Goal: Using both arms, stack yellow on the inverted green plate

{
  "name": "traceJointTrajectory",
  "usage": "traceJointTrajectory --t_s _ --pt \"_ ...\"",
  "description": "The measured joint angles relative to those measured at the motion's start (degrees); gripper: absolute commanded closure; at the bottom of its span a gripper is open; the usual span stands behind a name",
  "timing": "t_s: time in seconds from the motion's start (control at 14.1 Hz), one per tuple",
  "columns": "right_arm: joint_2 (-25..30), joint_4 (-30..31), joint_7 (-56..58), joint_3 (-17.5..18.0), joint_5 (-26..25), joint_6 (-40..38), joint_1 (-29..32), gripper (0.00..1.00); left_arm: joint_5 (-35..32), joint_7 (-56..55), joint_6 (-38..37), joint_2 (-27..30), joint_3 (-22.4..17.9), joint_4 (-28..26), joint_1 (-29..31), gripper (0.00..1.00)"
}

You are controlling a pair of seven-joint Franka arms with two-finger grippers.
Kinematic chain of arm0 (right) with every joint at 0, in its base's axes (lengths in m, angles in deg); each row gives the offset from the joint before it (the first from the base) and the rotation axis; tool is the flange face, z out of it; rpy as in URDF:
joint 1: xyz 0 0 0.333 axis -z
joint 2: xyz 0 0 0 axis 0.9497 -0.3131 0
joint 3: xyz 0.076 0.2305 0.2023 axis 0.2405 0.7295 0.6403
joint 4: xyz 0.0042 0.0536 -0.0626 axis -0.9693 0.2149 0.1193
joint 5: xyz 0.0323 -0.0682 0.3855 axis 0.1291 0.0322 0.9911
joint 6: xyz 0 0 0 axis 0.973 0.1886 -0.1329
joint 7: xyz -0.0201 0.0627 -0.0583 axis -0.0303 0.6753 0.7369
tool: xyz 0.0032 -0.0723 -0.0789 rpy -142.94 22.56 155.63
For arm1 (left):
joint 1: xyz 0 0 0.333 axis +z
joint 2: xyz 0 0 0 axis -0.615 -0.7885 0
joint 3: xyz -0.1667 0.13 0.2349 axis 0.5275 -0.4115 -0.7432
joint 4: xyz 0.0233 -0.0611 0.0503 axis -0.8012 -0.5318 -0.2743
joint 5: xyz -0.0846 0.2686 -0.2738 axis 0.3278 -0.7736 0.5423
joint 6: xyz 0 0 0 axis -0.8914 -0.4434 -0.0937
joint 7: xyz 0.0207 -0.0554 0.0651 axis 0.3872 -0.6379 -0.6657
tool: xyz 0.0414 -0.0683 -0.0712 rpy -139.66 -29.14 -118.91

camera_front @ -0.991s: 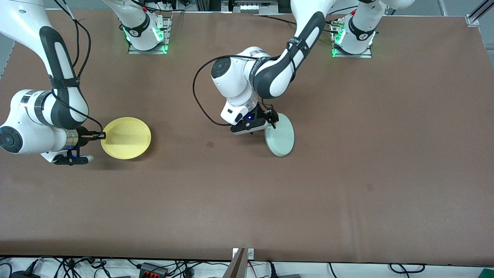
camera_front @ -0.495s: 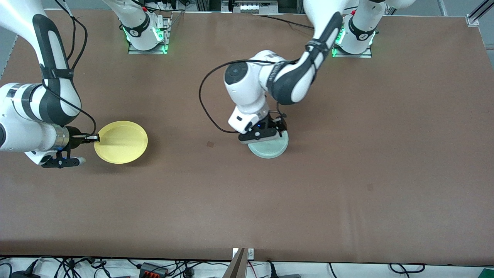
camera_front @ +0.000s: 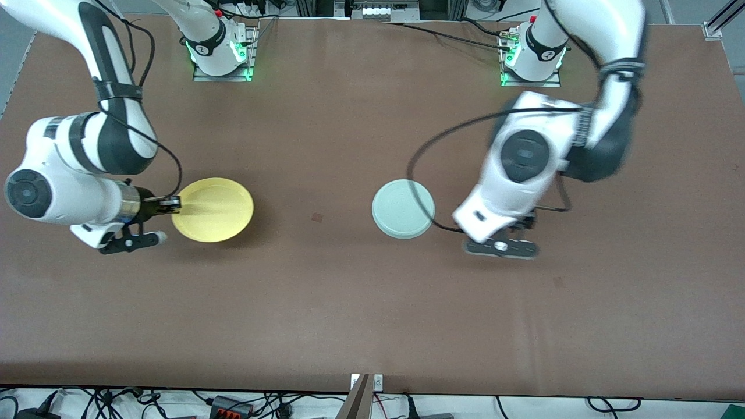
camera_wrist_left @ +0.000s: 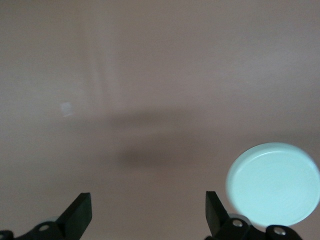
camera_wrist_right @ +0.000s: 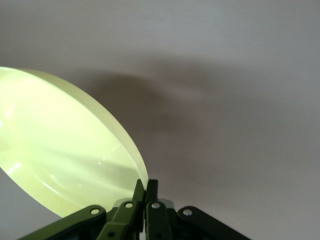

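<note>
The pale mint-green plate (camera_front: 403,208) lies upside down on the table near its middle, its ringed underside up; it also shows in the left wrist view (camera_wrist_left: 274,184). My left gripper (camera_front: 502,247) is open and empty, over bare table beside the green plate toward the left arm's end, apart from it. My right gripper (camera_front: 173,202) is shut on the rim of the yellow plate (camera_front: 213,209) and holds it above the table toward the right arm's end. In the right wrist view the fingers (camera_wrist_right: 146,191) pinch the yellow plate's rim (camera_wrist_right: 65,150).
A small dark mark (camera_front: 316,217) lies on the brown table (camera_front: 372,302) between the two plates. Another faint mark (camera_front: 557,282) lies nearer the front camera toward the left arm's end. The arm bases (camera_front: 221,46) stand at the table's top edge.
The left gripper turned the green plate over, laid it flat, let go and swung away toward the left arm's end. The right gripper has carried the yellow plate a little toward the table's middle.
</note>
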Motion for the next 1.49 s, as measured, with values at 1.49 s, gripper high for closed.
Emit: traceJointTrajectory --t_s 1.49 --pt "-17.0 -7.4 -35.2 0.6 21.9 16.9 -30.9 1.0 5.2 11.2 -6.1 22.7 0.1 -12.1 17.3 0.0"
